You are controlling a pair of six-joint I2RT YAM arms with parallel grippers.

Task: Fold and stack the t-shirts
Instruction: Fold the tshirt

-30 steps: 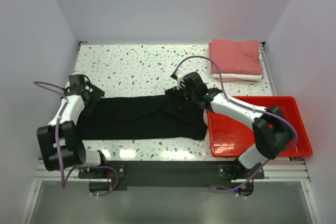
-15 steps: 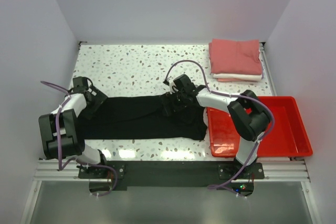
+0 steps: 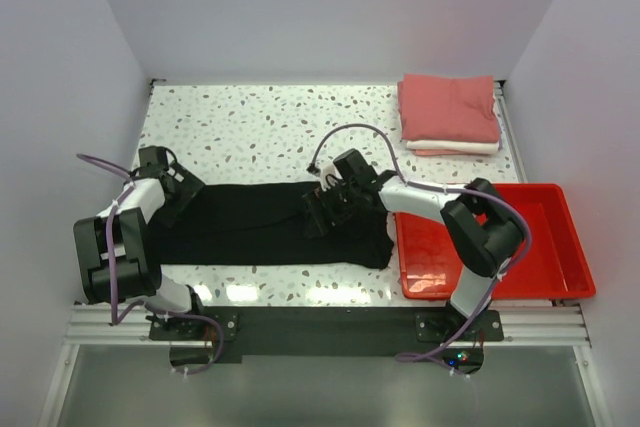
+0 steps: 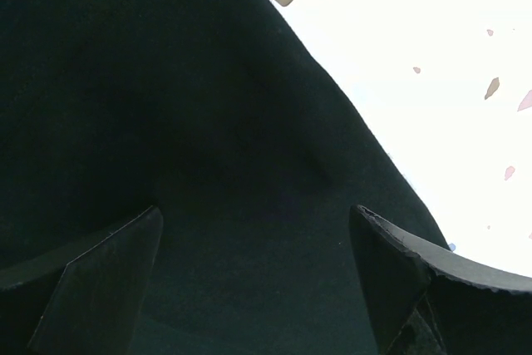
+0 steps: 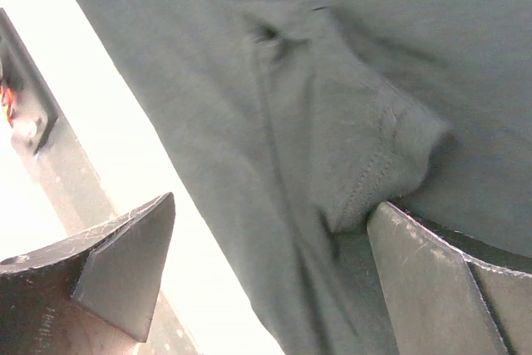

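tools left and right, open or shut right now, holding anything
Left tool: open, over the black shirt, holding nothing.
Right tool: open, over a wrinkle in the shirt, holding nothing.

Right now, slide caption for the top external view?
Jaws open, left arm and right arm over the flat black t-shirt; folded pink t-shirt on white t-shirt behind the red tray.

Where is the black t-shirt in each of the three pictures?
Top view: the black t-shirt lies flat across the near middle of the table, left of the red tray.
Left wrist view: it fills the left and bottom.
Right wrist view: it covers most of the picture, bunched mid-frame.
Shared landmark: the white table along the shirt's edge.
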